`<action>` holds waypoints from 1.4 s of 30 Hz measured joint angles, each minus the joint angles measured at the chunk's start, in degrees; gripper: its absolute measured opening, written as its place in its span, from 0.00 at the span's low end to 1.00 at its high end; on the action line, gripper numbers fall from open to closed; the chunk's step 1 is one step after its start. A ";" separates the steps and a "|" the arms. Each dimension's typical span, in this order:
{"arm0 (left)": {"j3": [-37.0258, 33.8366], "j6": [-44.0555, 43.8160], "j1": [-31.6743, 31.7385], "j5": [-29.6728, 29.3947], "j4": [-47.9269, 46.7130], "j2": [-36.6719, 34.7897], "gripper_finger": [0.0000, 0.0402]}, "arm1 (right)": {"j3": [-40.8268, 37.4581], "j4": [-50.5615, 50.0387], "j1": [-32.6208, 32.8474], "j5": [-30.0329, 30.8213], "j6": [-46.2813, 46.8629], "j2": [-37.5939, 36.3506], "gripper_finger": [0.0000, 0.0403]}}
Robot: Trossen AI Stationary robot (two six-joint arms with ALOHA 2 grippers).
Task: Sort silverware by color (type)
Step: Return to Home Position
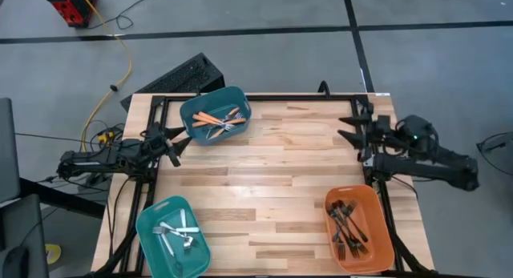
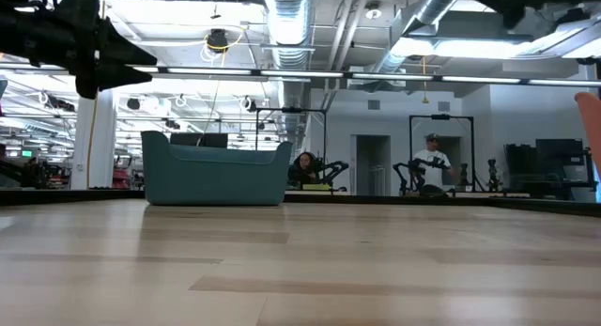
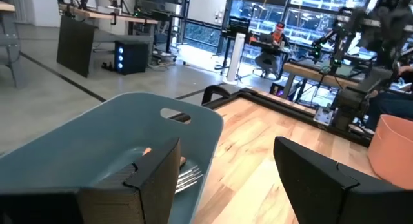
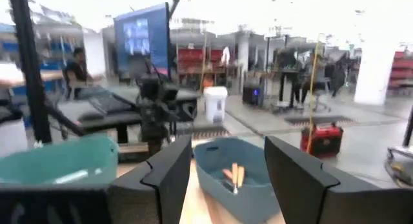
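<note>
The silverware lies sorted in three bins. Orange-handled forks (image 1: pixel 215 118) lie in a blue bin (image 1: pixel 240 98) at the table's far edge. Silver-white forks (image 1: pixel 178 232) lie in a teal bin (image 1: pixel 152 246) at the near left. Black forks (image 1: pixel 349 222) lie in an orange bin (image 1: pixel 377 238) at the near right. My left gripper (image 1: pixel 176 147) hovers open at the table's left edge, pointing level toward the right (image 3: pixel 226 185). My right gripper (image 1: pixel 343 127) hovers open at the right edge, pointing toward the left (image 4: pixel 229 179). Neither has anything between its fingers.
The bare wooden tabletop (image 1: pixel 272 182) stretches between the three bins. A black frame (image 1: pixel 264 97) runs along the table's far edge and sides. People sit at desks in the room beyond (image 2: pixel 305 168). A black box (image 1: pixel 172 78) lies on the floor behind the table.
</note>
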 joint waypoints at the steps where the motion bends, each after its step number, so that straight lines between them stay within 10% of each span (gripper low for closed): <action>1: 0.00 -0.02 0.00 -0.18 0.00 0.00 0.58 | -1.53 -0.08 -0.27 -0.08 0.74 -2.34 0.55; 7: -1.26 -0.43 0.00 0.86 2.39 -0.04 0.58 | -11.74 -0.51 -0.73 -1.16 4.33 -16.05 0.55; 25: -8.07 -0.56 -0.11 6.05 8.26 -1.69 0.58 | -29.84 14.86 2.36 -1.47 7.93 -15.87 0.55; 42: -8.07 0.25 -0.15 8.59 8.02 -1.84 0.58 | -29.95 9.05 7.93 4.42 9.09 -15.80 0.55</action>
